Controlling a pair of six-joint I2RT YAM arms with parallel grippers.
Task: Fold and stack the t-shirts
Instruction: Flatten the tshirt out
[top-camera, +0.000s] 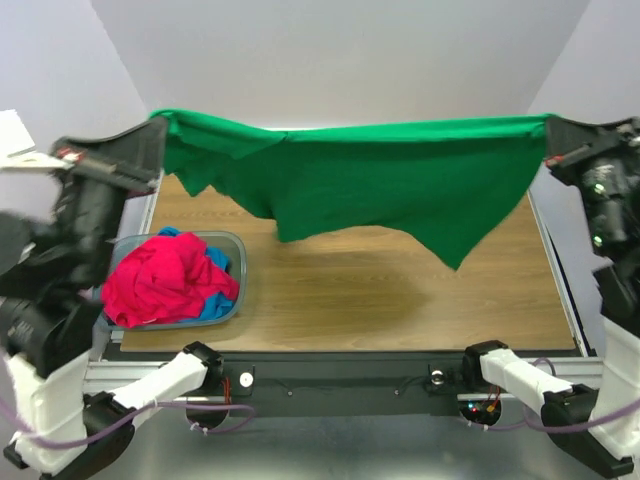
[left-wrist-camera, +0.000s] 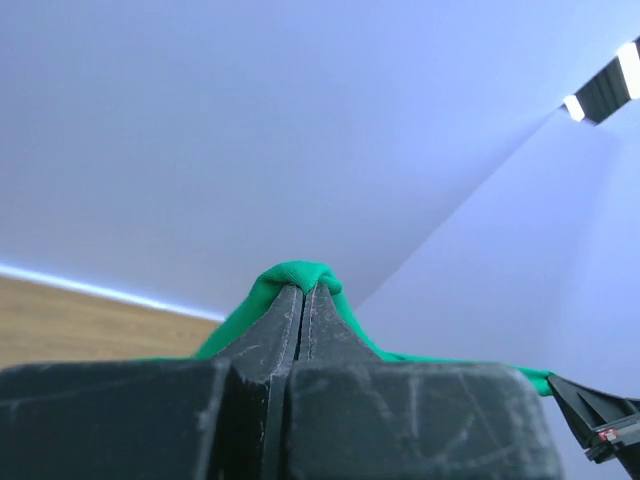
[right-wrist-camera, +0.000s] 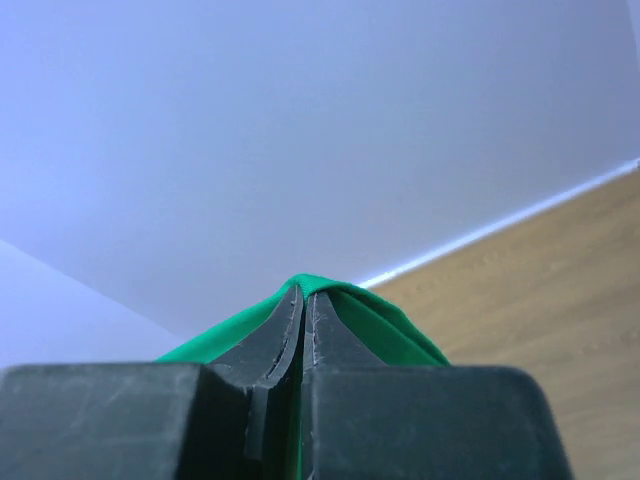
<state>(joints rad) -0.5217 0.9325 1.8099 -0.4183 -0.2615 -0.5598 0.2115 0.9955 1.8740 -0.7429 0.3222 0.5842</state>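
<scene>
Wood desk (top-camera: 400, 300), pale walls (top-camera: 340, 60); green shirt (top-camera: 380, 180) stretched in air above, likely to spread flat for folding; left claw (left-wrist-camera: 303, 295) pinched tight on one corner; right claw (right-wrist-camera: 303, 292) clamped on other; pink shirt (top-camera: 165, 280), blue shirt (top-camera: 215, 303) wait in basket (top-camera: 240, 252).

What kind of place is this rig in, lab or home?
Probably a lab test cell, not a home: wood-grain tabletop boxed in by bare white walls, two black-and-white robot arms bolted to a dark frame rail at its near edge, kelly green cloth t-shirt stretched between them.
</scene>
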